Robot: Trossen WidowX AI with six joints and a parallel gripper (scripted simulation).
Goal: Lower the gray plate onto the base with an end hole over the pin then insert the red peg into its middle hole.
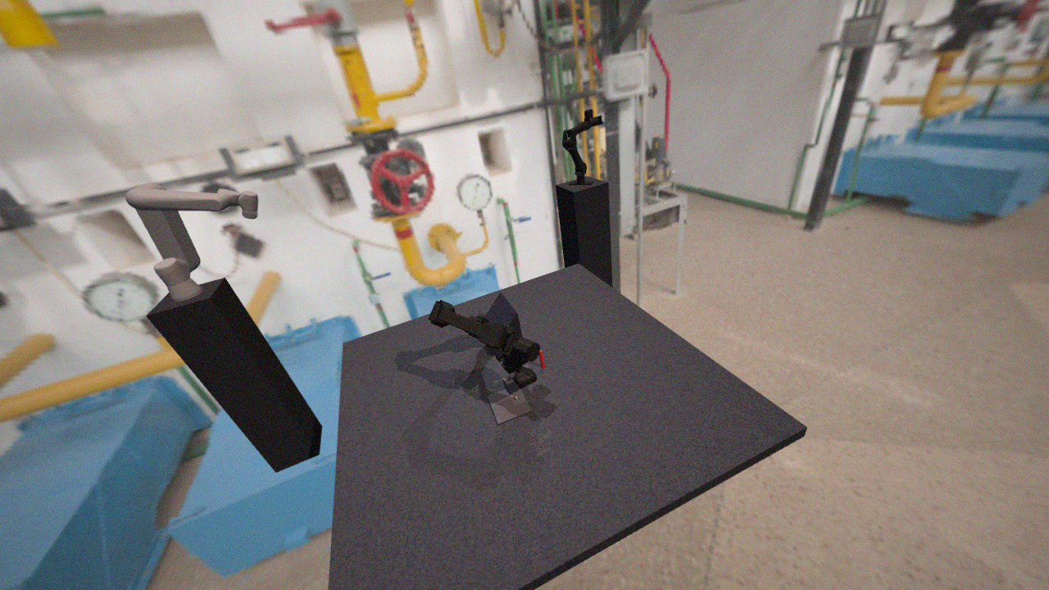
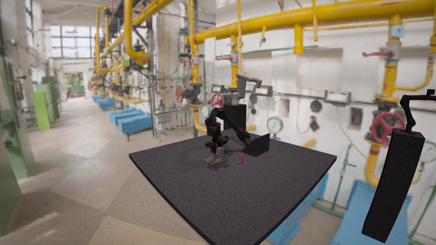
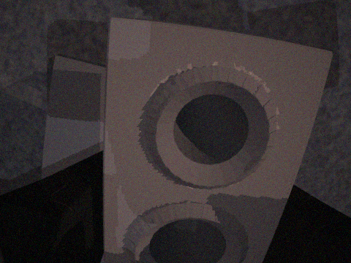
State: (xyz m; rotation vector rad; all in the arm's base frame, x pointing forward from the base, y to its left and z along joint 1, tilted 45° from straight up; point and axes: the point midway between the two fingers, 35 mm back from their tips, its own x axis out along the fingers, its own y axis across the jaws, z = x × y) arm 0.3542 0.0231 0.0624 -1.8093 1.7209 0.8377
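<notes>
My gripper (image 1: pixel 516 373) (image 2: pixel 216 146) (image 3: pixel 182 161) is shut on the gray plate (image 2: pixel 220 150) (image 3: pixel 292 73) and holds it above the base, toward its far side. In the wrist view the plate shows one whole round hole and part of another. The flat base (image 1: pixel 508 412) (image 2: pixel 210 160) lies on the table with its small pin (image 1: pixel 516 397) (image 2: pixel 216 157) uncovered in the top and exterior views. In the wrist view the plate hides most of what is below, and I cannot make out the pin through the hole. The red peg (image 1: pixel 542 358) (image 2: pixel 241 159) stands upright beside the base, apart from the gripper.
A dark upright panel (image 1: pixel 503 314) (image 2: pixel 259 145) stands near the arm's base on the dark table (image 1: pixel 587 469) (image 2: pixel 237 195). Two other arms stand on black pedestals (image 1: pixel 238 374) (image 2: pixel 393 182) beyond the table's edges.
</notes>
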